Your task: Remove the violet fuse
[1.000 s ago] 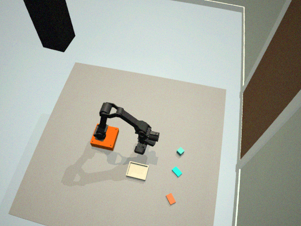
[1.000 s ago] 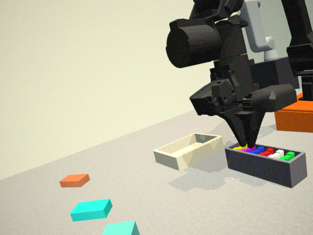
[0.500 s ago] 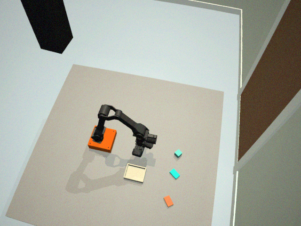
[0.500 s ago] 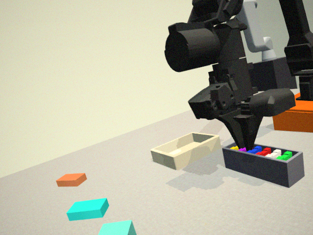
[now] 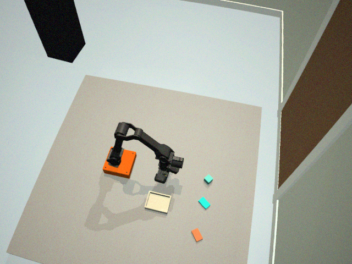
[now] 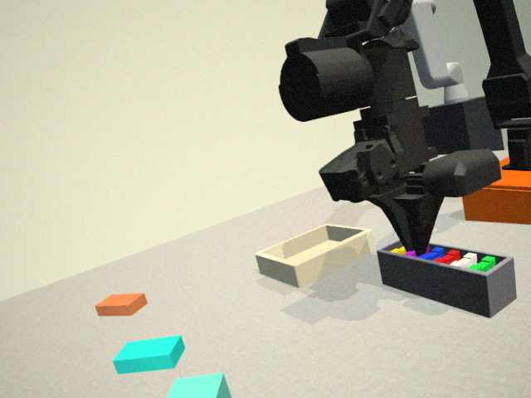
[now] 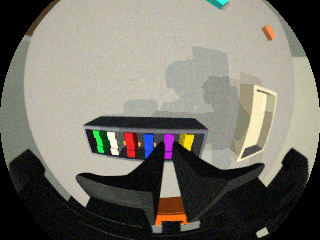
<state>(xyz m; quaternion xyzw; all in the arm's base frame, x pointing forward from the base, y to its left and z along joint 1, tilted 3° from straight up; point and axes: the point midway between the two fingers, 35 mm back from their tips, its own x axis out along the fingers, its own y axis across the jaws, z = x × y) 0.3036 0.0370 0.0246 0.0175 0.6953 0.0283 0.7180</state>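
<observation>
The violet fuse sits in its slot in the dark fuse block, between the yellow fuse and the blue fuse. My gripper points down into the block's open top and is shut on the violet fuse; the fingertips partly hide it. In the top view the arm hides the block and fingertips. The cream tray is empty and stands beside the block, apart from it.
Red, white and green fuses fill the block's other end. An orange tile, a turquoise tile and a mint block lie beyond the tray.
</observation>
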